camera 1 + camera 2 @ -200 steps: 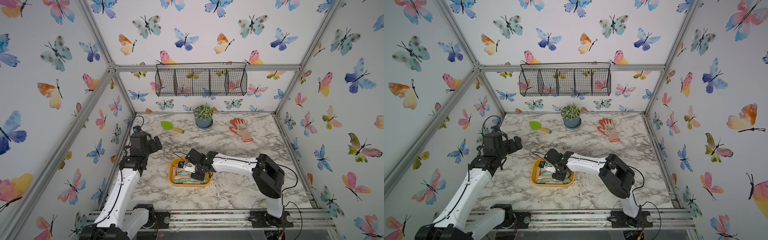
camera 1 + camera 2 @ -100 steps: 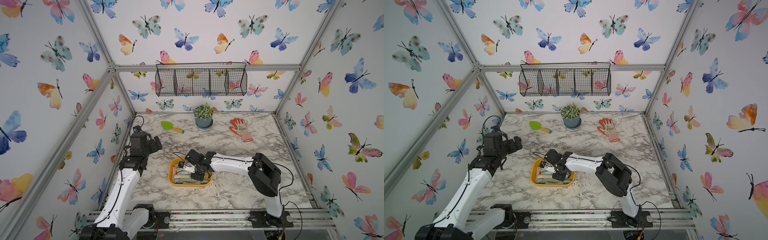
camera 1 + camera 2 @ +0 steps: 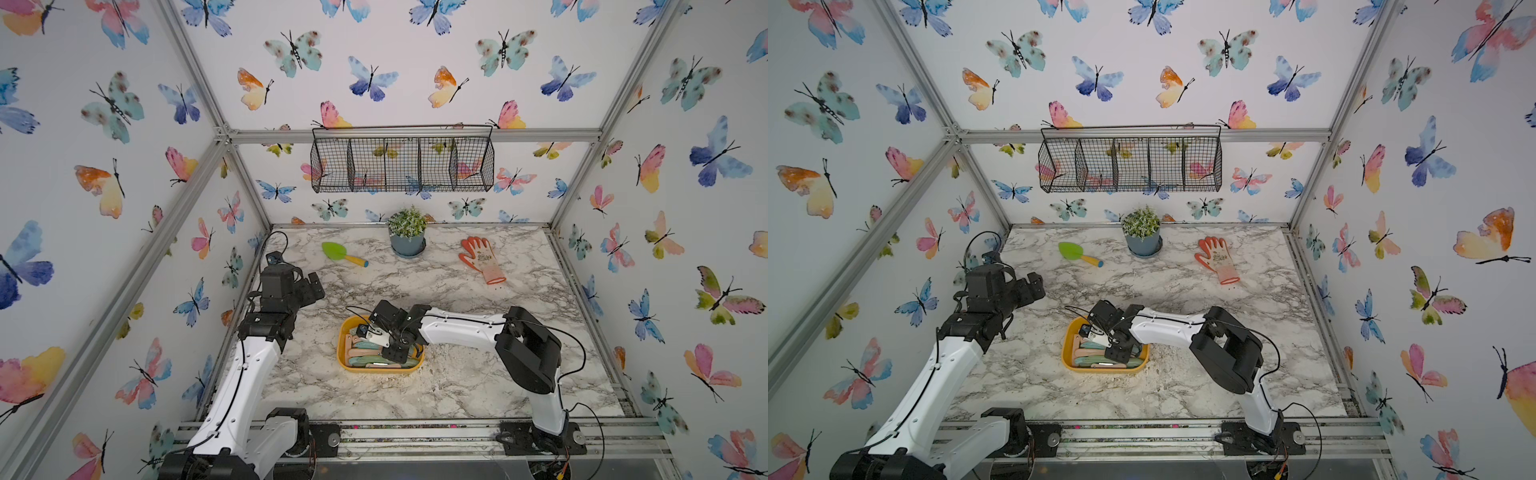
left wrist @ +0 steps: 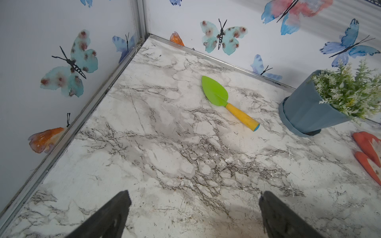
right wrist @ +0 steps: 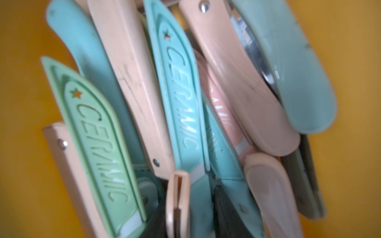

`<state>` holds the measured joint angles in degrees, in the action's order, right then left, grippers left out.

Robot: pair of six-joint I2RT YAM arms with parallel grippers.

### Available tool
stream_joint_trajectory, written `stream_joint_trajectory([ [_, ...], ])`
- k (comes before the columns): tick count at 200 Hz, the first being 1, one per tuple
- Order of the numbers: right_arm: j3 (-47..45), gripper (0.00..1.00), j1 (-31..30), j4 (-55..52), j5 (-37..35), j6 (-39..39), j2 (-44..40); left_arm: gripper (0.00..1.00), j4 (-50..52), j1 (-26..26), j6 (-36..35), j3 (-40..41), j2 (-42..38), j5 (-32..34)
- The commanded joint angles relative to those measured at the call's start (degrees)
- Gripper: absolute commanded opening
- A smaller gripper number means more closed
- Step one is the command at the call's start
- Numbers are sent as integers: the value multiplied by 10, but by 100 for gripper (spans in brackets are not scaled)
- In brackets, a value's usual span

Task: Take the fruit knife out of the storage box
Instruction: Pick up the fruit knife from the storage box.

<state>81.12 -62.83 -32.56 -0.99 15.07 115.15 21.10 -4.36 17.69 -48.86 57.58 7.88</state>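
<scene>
The yellow-orange storage box [image 3: 341,345] [image 3: 1066,349] sits mid-table, packed with several pastel fruit knives, folded or sheathed. My right gripper [image 3: 392,353] [image 3: 1115,353] reaches down into the box among them. In the right wrist view its dark fingertips [image 5: 224,214] stand on both sides of a pink folded fruit knife [image 5: 177,197] standing on edge, with a teal handle [image 5: 199,206] beside it. My right gripper [image 5: 191,218] is still closing on that pair. The box wall [image 5: 20,123] fills the edges. My left gripper [image 3: 309,289] [image 4: 193,210] hovers open and empty at the table's left.
A green trowel with a yellow handle [image 3: 343,253] [image 4: 224,101], a potted plant [image 3: 407,237] [image 4: 309,111] and an orange glove [image 3: 482,259] [image 4: 367,148] lie along the back. A black wire basket [image 3: 403,166] hangs on the rear wall. Pale crumbs lie scattered around the box.
My right gripper has stayed about in place over the box, and its jaws have narrowed onto the knives. The left arm has not moved.
</scene>
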Motion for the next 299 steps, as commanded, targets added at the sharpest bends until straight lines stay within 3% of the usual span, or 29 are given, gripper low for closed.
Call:
stream_joint_trajectory([
  [1,-8,30,-2,-6,-3,-9,-22,98,10,-3,2,-15,-7,9],
  [46,-9,30,2,-5,-5,-12,-35,98,10,-3,2,-15,-9,10],
  [230,-12,10,20,8,36,-22,-52,99,10,-2,3,-15,-11,16],
  [299,-9,10,24,1,39,-22,-43,98,12,-3,3,-15,-11,18],
])
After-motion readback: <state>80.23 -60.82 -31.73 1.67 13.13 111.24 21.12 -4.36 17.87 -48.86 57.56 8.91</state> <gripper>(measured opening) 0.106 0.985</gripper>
